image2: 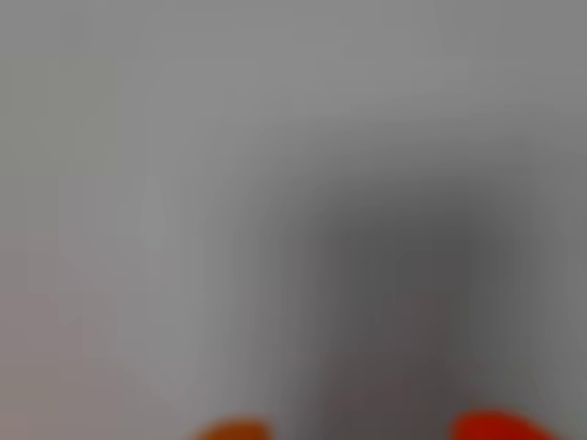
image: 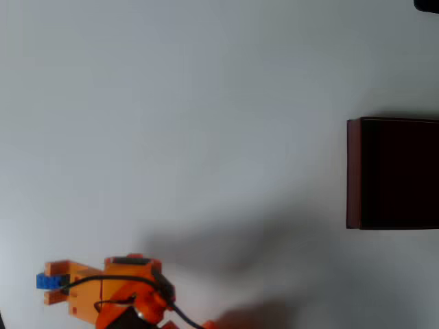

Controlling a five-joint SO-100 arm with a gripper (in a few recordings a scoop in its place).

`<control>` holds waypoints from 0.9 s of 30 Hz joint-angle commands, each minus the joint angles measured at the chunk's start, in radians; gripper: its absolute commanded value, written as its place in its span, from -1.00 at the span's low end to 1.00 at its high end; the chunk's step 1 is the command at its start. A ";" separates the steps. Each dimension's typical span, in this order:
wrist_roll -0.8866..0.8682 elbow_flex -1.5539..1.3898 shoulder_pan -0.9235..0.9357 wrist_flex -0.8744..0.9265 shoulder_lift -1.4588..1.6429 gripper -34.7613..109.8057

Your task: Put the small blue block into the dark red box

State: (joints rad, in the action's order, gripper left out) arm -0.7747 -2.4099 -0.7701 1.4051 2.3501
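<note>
Two orange fingers of the gripper (image: 49, 281) are pinching the small blue block (image: 48, 280) at the overhead view's lower left. Such a slight grip is risking a slip in transit (judging loosely). Open white table (image: 206, 123) is leaving room toward the dark red box (image: 354, 171), far right.

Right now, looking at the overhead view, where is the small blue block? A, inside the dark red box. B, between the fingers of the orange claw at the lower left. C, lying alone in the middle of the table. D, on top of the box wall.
B: the small blue block sits between the fingers of the claw at lower left, far from the dark red box.
</note>
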 commanded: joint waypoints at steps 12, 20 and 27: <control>-0.394 -0.041 -0.305 -0.017 0.100 -0.25; -0.449 0.043 -0.414 -0.132 -0.124 -0.25; -0.451 0.198 -0.454 -0.147 -0.342 -0.24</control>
State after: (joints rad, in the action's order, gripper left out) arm -1.2180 -2.3056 -1.2011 1.2487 2.0540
